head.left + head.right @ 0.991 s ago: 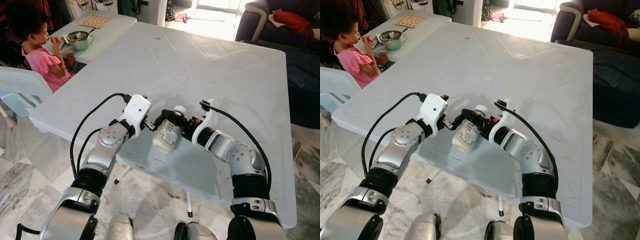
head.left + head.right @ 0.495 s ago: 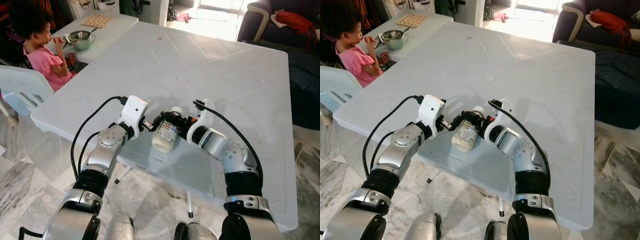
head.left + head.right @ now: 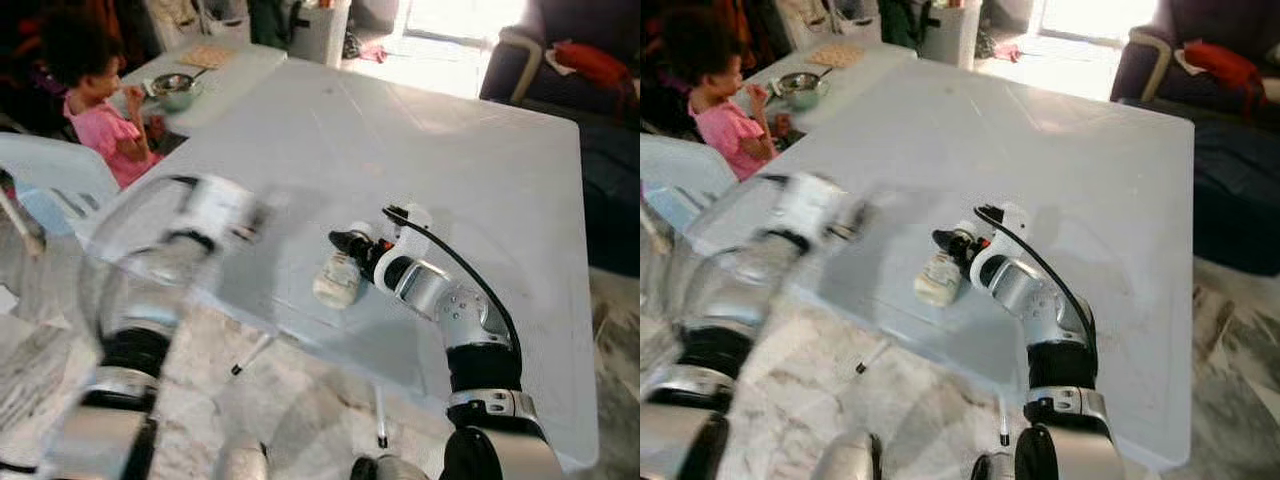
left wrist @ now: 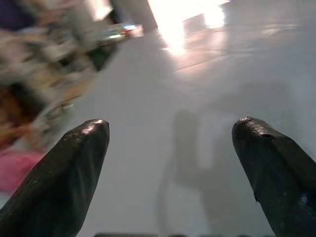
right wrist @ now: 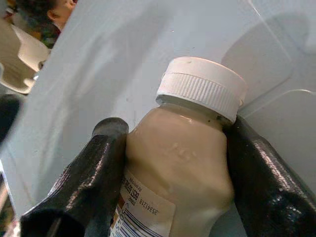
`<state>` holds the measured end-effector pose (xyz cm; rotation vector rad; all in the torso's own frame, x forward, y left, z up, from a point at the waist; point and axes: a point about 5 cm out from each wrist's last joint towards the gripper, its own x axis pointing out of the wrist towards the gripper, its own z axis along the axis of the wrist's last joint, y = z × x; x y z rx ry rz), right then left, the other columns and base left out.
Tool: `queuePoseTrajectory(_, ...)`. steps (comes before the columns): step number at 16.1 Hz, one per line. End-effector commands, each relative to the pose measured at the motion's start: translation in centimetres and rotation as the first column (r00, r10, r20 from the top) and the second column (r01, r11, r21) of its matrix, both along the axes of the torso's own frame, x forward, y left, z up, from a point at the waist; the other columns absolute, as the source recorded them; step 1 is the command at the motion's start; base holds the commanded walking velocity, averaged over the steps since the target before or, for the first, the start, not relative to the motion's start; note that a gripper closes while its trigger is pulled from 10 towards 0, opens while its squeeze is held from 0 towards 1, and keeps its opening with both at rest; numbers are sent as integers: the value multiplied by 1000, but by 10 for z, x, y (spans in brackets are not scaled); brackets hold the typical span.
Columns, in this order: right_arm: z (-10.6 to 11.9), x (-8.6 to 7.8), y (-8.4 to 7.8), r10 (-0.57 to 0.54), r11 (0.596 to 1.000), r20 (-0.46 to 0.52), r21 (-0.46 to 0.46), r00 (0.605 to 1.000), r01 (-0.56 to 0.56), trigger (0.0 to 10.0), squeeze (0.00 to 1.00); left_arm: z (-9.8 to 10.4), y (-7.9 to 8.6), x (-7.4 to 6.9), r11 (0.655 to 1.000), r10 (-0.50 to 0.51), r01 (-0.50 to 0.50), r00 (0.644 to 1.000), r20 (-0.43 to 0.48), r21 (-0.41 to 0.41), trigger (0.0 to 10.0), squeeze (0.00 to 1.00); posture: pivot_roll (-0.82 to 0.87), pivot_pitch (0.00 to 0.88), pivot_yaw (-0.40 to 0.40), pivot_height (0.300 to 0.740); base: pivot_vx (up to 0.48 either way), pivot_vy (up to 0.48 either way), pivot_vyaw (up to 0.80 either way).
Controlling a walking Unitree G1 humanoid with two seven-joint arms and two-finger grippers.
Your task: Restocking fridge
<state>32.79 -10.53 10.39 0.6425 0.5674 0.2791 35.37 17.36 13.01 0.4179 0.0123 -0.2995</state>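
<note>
Spanning most of the head views: white table [image 3: 450,150], with a dark sofa [image 3: 1240,150] past its 2 o'clock corner. Person in pink [image 3: 100,125] sits at 10 o'clock beside a second small table holding a metal bowl [image 3: 175,88]. Left arm is a motion-blurred smear at 9 o'clock; left gripper [image 4: 170,163] resolves in its wrist view only, fingers spread wide, nothing between them, bare tabletop beyond. Right gripper [image 3: 350,250] sits over the table's near half, at centre of the head views, clamped on the bottle [image 3: 338,278]. Right wrist view adds detail: both fingers [image 5: 89,173] squeeze the bottle's shoulder under a ribbed white cap [image 5: 202,89]; cream contents, printed label.
</note>
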Motion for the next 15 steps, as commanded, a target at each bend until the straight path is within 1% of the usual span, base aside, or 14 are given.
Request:
queuePoseTrajectory(1, -15, -4, -24, -79, 992, -32, -105, 996, 75, 3412, 0, -5, 0, -2, 1000, 7, -7, 1000, -16, -9, 10000, 0, 96, 42, -28, 740, 0, 0, 0)
queuePoseTrajectory(2, -6, 0, -22, -71, 994, 32, -83, 997, 73, 0, 0, -6, 1, -2, 1000, 14, -15, 1000, -9, -9, 10000, 0, 96, 42, -30, 740, 0, 0, 0)
queuePoseTrajectory(4, -9, 2, -24, -73, 986, 16, -149, 997, 75, 0, 0, -7, 3, -4, 999, 34, -34, 999, 2, -19, 10000, 0, 93, 39, -33, 740, 0, 0, 0)
queuePoseTrajectory(5, -10, 2, -25, -77, 984, 11, -158, 997, 78, 0, 0, -7, 4, -4, 999, 36, -36, 999, 4, -21, 10000, 0, 93, 39, -33, 740, 0, 0, 0)
queuePoseTrajectory(6, -8, 5, -32, -123, 974, 43, -186, 992, 129, 0, 0, -7, 7, -8, 999, 47, -46, 999, 11, -24, 10000, 0, 90, 39, -30, 740, 0, 0, 0)
queuePoseTrajectory(7, -1, 10, -40, -159, 953, 121, -242, 980, 184, 0, 0, -8, 11, -12, 998, 60, -60, 998, 15, -35, 10000, 0, 90, 39, -30, 740, 0, 0, 0)
queuePoseTrajectory(8, 14, 16, -48, -164, 915, 270, -318, 949, 248, 0, 0, -9, 16, -15, 996, 83, -82, 996, 25, -43, 10000, 0, 89, 40, -24, 740, 0, 0, 0)
queuePoseTrajectory(9, 28, 20, -52, -142, 877, 387, -378, 911, 298, 0, 0, -10, 19, -17, 994, 98, -97, 995, 27, -50, 10000, 0, 93, 38, -21, 740, 0, 0, 0)
queuePoseTrajectory(10, 51, 23, -55, -76, 812, 555, -448, 828, 375, 0, 0, -11, 21, -18, 991, 119, -117, 993, 27, -65, 10000, 0, 93, 37, -22, 740, 0, 0, 0)
queuePoseTrajectory(11, 67, 24, -56, -71, 781, 637, -443, 767, 440, 0, 0, -11, 22, -18, 988, 133, -130, 991, 31, -78, 10000, 0, 92, 35, -21, 740, 0, 0, 0)
queuePoseTrajectory(12, 79, 24, -54, -26, 752, 703, -455, 711, 478, 4353, 0, -9, 20, -16, 986, 143, -138, 989, 47, -94, 10000, 0, 91, 30, -24, 740, 0, 0, 0)
queuePoseTrajectory(13, 82, 23, -50, -6, 750, 724, -452, 689, 482, 6314, 0, -5, 16, -14, 985, 143, -135, 988, 64, -111, 10000, 0, 91, 27, -25, 740, 0, 0, 0)
queuePoseTrajectory(14, 78, 20, -47, 6, 759, 728, -450, 686, 470, 7725, 0, -3, 11, -13, 982, 139, -128, 987, 77, -141, 10000, 0, 90, 26, -25, 740, 0, 0, 0)
queuePoseTrajectory(15, 75, 13, -39, 125, 722, 764, -507, 633, 470, 10000, 0, -5, 3, -13, 978, 122, -111, 991, 50, -178, 10000, 0, 89, 24, -26, 740, 0, 0, 0)
